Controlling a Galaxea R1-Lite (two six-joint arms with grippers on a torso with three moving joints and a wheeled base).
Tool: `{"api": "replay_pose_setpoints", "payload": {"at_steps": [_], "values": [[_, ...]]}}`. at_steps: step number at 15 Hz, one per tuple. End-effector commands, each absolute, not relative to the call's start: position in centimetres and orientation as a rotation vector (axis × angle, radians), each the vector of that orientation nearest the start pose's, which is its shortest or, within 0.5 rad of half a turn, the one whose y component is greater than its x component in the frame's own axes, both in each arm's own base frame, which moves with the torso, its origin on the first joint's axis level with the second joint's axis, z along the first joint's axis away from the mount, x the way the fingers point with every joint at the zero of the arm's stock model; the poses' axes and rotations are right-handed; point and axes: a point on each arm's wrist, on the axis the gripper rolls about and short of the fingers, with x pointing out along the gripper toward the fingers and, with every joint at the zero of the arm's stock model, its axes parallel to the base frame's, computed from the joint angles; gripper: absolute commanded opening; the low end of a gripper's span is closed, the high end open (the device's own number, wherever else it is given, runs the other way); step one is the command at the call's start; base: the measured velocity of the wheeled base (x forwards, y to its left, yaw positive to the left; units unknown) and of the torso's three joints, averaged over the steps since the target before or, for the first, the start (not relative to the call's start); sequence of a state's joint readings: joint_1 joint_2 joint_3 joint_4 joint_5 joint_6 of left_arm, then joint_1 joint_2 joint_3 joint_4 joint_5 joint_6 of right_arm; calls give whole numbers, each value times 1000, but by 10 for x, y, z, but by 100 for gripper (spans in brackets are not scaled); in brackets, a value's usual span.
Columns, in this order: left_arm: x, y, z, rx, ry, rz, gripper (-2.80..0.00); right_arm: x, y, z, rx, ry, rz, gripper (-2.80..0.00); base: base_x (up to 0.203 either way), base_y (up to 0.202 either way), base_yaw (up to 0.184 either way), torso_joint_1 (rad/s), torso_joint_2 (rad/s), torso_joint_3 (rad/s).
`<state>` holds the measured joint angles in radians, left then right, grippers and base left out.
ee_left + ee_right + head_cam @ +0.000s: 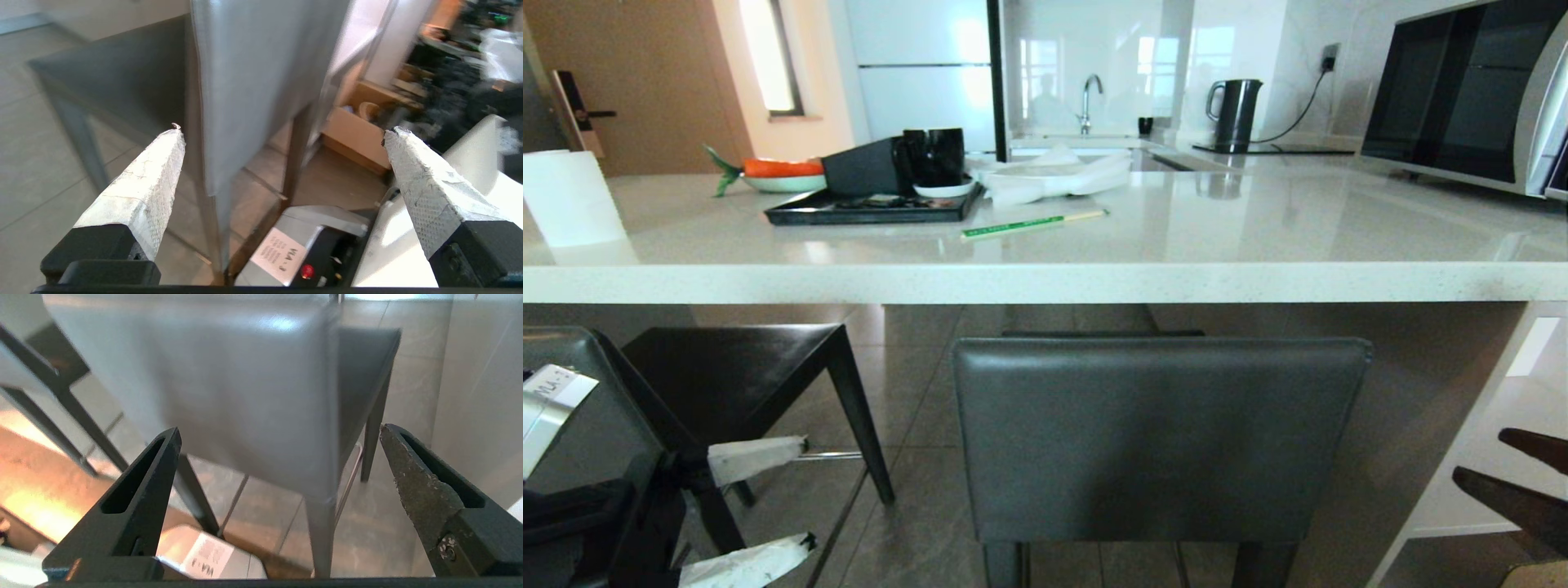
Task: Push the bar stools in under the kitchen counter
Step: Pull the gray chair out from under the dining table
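Observation:
One bar stool stands in front of me, its grey backrest (1160, 433) just below the edge of the white kitchen counter (1045, 282). A second bar stool's dark seat (735, 371) shows to the left, under the counter edge. My left gripper (806, 492), with white taped fingers, is open low on the left, short of the backrest's left side. My right gripper (1480, 456) is open at the right edge. The left gripper (284, 130) faces the backrest (253, 81) edge-on. The right gripper (280, 428) faces the backrest's rear face (229, 384). Neither holds anything.
On the counter are a black tray (866, 208) with cups, wrapped chopsticks (1033, 223), a paper roll (568, 196), a kettle (1235, 110) and a microwave (1462, 90). White shelving (1486, 441) stands right of the stool. A cardboard box (355, 134) sits on the floor.

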<state>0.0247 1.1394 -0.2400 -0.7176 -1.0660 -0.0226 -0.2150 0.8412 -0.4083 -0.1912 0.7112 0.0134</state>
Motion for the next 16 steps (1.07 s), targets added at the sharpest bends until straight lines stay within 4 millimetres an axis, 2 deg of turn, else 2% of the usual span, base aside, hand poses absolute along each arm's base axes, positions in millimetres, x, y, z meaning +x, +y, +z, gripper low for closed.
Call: {"api": "replay_pose_setpoints", "payload": {"at_steps": [1, 3, 7, 9, 12, 16], "values": [[134, -15, 163, -128, 185, -1038, 0, 92, -18, 196, 153, 221, 498, 0, 0, 0, 0, 0, 0, 0], [136, -15, 162, -133, 194, -1035, 0, 92, -28, 183, 155, 209, 618, 0, 0, 0, 0, 0, 0, 0], [144, -17, 155, -155, 238, -1045, 0, 80, -13, 145, 207, 265, 807, 0, 0, 0, 0, 0, 0, 0], [156, -19, 151, -152, 238, -1061, 0, 84, -10, 141, 223, 288, 869, 0, 0, 0, 0, 0, 0, 0], [179, -25, 139, -135, 208, -1089, 0, 107, -18, 138, 238, 312, 883, 0, 0, 0, 0, 0, 0, 0], [203, -31, 120, -123, 154, -1117, 0, 152, -34, 125, 216, 291, 889, 0, 0, 0, 0, 0, 0, 0]]}}
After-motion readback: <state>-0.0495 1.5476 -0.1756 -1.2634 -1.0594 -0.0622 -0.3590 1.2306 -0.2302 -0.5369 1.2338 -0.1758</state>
